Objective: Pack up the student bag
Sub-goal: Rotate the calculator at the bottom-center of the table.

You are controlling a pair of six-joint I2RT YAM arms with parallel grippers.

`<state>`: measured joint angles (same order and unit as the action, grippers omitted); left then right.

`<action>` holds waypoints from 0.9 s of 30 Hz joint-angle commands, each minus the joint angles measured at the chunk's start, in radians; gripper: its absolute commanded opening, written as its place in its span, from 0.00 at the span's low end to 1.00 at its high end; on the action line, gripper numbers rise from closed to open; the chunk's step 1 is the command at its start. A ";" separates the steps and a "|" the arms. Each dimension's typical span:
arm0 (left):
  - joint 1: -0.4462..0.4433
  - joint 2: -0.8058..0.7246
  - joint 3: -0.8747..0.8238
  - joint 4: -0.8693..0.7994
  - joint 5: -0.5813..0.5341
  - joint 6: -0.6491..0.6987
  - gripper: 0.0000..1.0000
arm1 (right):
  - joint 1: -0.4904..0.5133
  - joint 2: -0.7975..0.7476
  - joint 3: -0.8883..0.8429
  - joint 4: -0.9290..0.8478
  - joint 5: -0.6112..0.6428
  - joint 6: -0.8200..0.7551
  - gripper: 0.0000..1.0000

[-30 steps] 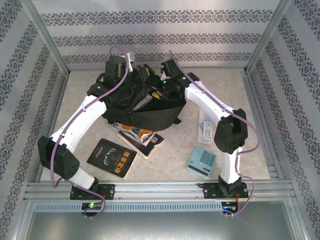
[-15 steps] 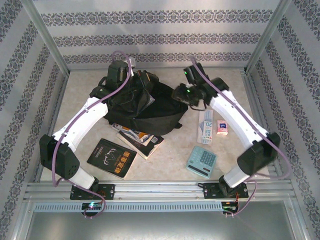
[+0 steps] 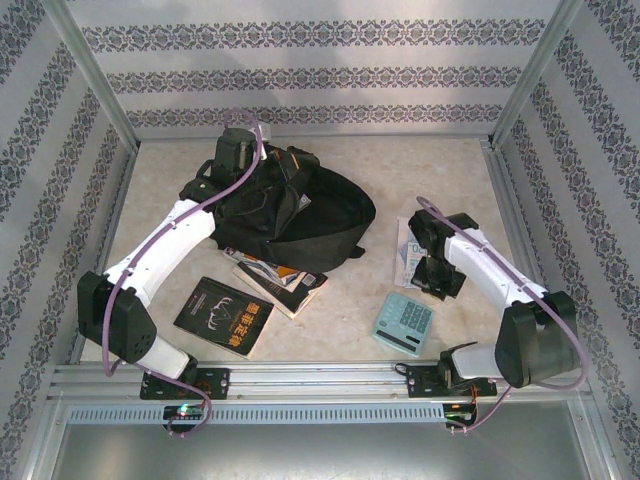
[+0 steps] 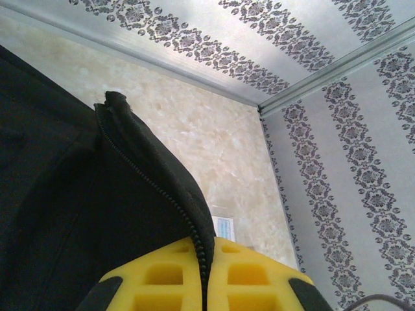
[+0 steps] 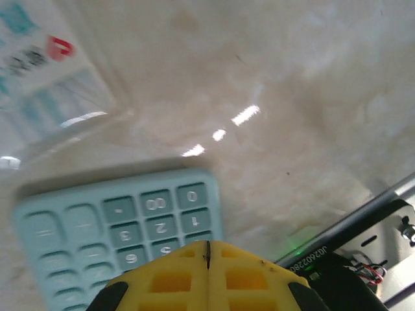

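**Inspector:** Start at the near edge of the counter.

**Assistant:** The pale marbled counter [image 3: 440, 170] carries two items closest to the arm bases. A flat black-covered book with gold print [image 3: 224, 317] lies on the left. A pale teal plastic calculator [image 3: 404, 322] lies on the right, well apart from the book.

**Inspector:** Condition of the right claw?

**Assistant:** The right claw [image 5: 207, 246] points down over the far end of the calculator. Its yellow pads [image 5: 162, 282] meet along a single seam with nothing between them. A clear plastic packet with blue print [image 3: 405, 260] lies just beyond the calculator, partly hidden by the right arm.

**Inspector:** And further back?

**Assistant:** Left of centre is a small stack of paperback books, its top cover orange and white [image 3: 285, 280]. The far part of the stack is tucked under the bag.

**Inspector:** Location of the task item?

**Assistant:** The student bag [image 3: 320, 215], a large black soft fabric backpack, sits left of centre beyond the stack. Its near edge rests on those books.

**Inspector:** The left claw?

**Assistant:** The left claw [image 4: 203, 275] is at the bag's far left top. Its yellow pads are pressed together on the bag's zip-lined edge, and the fabric runs straight into the seam between them.

**Inspector:** The far boundary?

**Assistant:** A wall of striped, patterned wallpaper [image 3: 320, 60] stands behind the counter.
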<state>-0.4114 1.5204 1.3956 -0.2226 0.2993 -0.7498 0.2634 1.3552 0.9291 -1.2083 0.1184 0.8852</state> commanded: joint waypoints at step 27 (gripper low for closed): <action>-0.005 -0.095 -0.038 0.038 -0.006 0.001 0.00 | 0.000 0.163 -0.056 0.348 -0.294 -0.134 0.00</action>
<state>-0.4114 1.4704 1.3560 -0.2230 0.2989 -0.7494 0.2516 1.4876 0.8032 -0.9779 -0.0948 0.7971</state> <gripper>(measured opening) 0.068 0.066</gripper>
